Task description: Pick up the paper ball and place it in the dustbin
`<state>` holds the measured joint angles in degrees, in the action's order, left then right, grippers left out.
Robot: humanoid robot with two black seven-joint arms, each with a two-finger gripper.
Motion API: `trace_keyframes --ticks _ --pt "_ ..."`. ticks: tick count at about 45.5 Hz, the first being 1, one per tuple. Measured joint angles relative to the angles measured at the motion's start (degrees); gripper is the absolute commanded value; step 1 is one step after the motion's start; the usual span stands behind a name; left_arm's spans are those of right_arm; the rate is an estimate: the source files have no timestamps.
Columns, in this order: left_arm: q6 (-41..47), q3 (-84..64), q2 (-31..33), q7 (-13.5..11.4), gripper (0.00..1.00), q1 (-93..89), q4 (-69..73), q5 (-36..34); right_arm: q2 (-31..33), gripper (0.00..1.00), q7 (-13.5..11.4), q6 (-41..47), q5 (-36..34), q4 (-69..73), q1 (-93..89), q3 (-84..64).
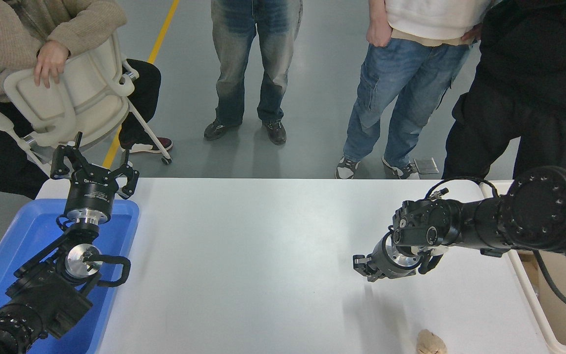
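Observation:
The paper ball (431, 342), a small tan crumpled wad, lies on the white table (243, 255) near the front edge at the lower right. My right gripper (364, 268) hangs over the table up and to the left of the ball, apart from it, pointing left, open and holding nothing. The dustbin (529, 291), a cream tub with a thick rim, stands off the table's right edge, partly hidden behind my right arm. Over the blue tray at the far left, my left gripper (94, 164) is parked, open and holding nothing.
A shallow blue tray (27, 231) sits at the table's left end under my left arm. Several people stand along the far side. One of them sits on a cream chair (74, 98) at the top left.

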<state>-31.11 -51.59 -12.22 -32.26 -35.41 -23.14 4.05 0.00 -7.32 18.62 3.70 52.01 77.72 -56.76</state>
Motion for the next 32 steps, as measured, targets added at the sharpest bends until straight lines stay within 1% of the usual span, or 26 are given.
trace_keyframes --ticks 32 --pt "0.0 0.0 0.0 0.0 0.99 0.0 0.0 0.0 0.0 0.00 0.0 0.0 -0.1 0.6 1.0 0.1"
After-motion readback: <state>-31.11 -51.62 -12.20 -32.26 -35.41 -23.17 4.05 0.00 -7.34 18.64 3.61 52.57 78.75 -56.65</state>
